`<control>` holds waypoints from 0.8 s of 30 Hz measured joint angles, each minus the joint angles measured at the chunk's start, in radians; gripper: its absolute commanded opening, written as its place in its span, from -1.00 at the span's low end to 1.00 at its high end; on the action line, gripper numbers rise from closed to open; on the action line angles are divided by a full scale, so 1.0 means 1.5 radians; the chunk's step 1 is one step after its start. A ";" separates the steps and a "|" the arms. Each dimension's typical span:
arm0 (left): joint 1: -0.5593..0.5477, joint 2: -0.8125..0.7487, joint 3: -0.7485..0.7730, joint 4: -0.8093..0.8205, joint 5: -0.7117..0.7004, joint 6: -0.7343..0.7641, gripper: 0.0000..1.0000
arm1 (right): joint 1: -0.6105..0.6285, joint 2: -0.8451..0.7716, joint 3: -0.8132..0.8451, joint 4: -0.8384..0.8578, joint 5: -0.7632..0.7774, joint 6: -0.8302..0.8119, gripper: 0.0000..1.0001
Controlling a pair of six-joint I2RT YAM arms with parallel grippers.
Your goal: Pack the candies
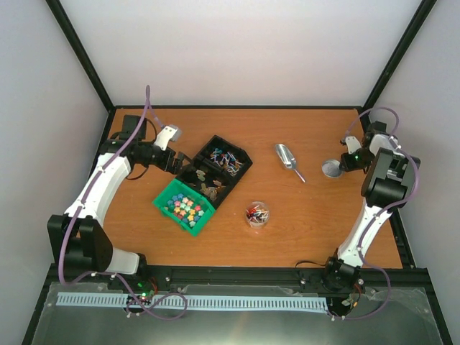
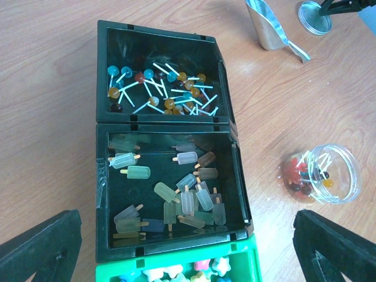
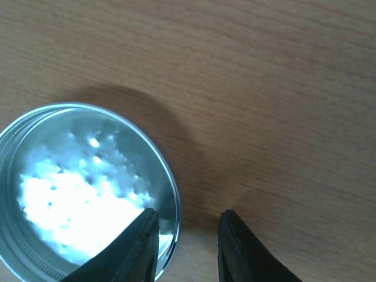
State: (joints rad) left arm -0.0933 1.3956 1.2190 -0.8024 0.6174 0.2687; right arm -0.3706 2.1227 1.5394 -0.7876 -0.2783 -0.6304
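The candies [image 2: 158,88] are small lollipops with thin white sticks, mixed blue, brown and red, lying in the far black bin [image 1: 226,158]. A few more sit in a small clear jar [image 1: 256,213], also in the left wrist view [image 2: 320,174]. My left gripper [image 1: 169,159] is wide open and empty, hovering over the bins' near end [image 2: 188,261]. My right gripper [image 1: 344,159] is open at the round metal lid [image 3: 76,194], one finger [image 3: 132,252] over the lid's inside and the other outside its rim. The metal scoop [image 1: 286,158] lies empty between the bins and the lid.
A second black bin [image 2: 170,188] holds pale popsicle-shaped sweets. A green bin [image 1: 185,206] holds coloured star sweets. The three bins touch in a diagonal row left of centre. Black frame posts stand at the table's back corners.
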 measured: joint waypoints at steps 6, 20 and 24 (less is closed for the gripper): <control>0.000 0.000 -0.001 -0.001 -0.003 0.011 0.99 | 0.018 0.002 0.003 0.018 0.030 0.002 -0.64; 0.000 -0.018 0.004 -0.044 -0.026 0.080 1.00 | 0.059 -0.049 0.003 -0.036 0.040 -0.007 -0.94; 0.000 -0.013 0.039 -0.091 -0.021 0.103 1.00 | 0.060 -0.091 0.069 -0.104 -0.029 -0.013 -0.94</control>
State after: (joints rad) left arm -0.0937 1.3754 1.2781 -0.9390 0.5858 0.4236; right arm -0.2810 1.9858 1.6424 -0.9432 -0.3222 -0.6495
